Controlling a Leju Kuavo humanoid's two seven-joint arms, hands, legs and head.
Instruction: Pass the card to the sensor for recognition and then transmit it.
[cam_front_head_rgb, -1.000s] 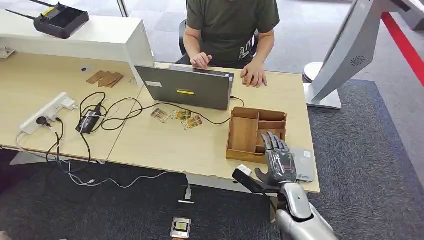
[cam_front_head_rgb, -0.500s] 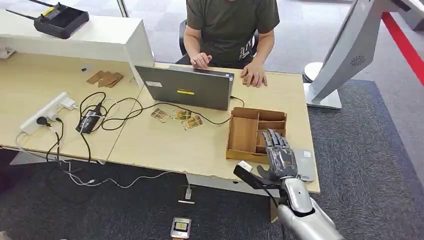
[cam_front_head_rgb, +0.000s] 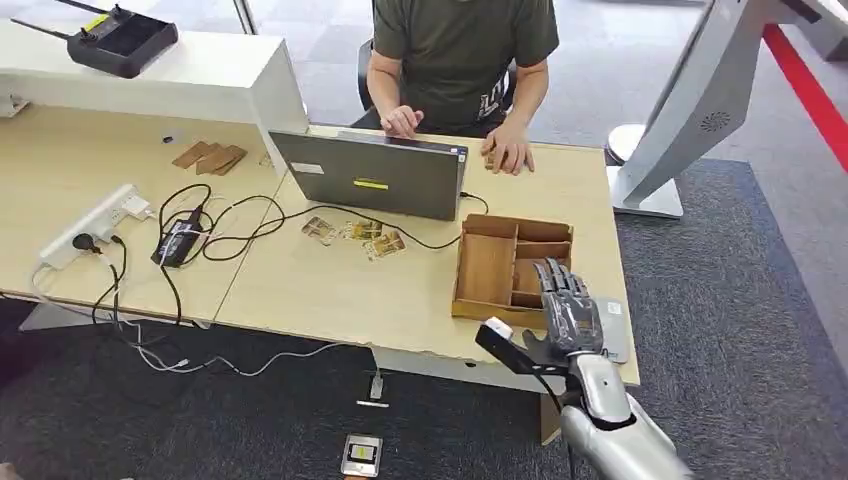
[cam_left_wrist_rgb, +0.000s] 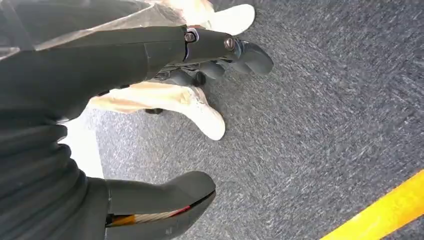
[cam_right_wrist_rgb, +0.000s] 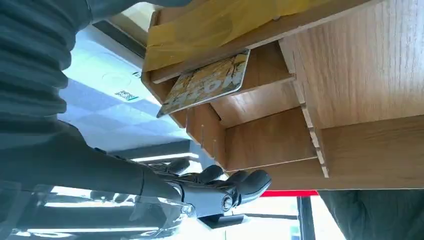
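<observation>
Over at the near right corner of the desk, the right hand (cam_front_head_rgb: 567, 312) hovers with its fingers extended and spread, palm turned away from the head camera, holding nothing; its fingertips (cam_front_head_rgb: 556, 272) reach over the near edge of the wooden organiser tray (cam_front_head_rgb: 488, 266); and just short of them is the prize, a yellow-printed card (cam_right_wrist_rgb: 206, 83) lying propped at a slant in one of the tray's small compartments, one corner poking out past the partition, plain in the right wrist view.

Judging by that view, the card sits between the thumb and the fingers (cam_right_wrist_rgb: 235, 182) and apart from them, its long axis running roughly across the reach, so the hand looks set to pinch the exposed edge; no contact yet.

Beside the hand, toward the desk's right edge, lies a flat grey reader pad (cam_front_head_rgb: 612, 325), likely the sensor.

Down by the floor hangs the left hand (cam_left_wrist_rgb: 215, 52), fingers loosely apart over grey carpet, gripping nothing, well away from the tray; the right is clearly nearer.
</observation>
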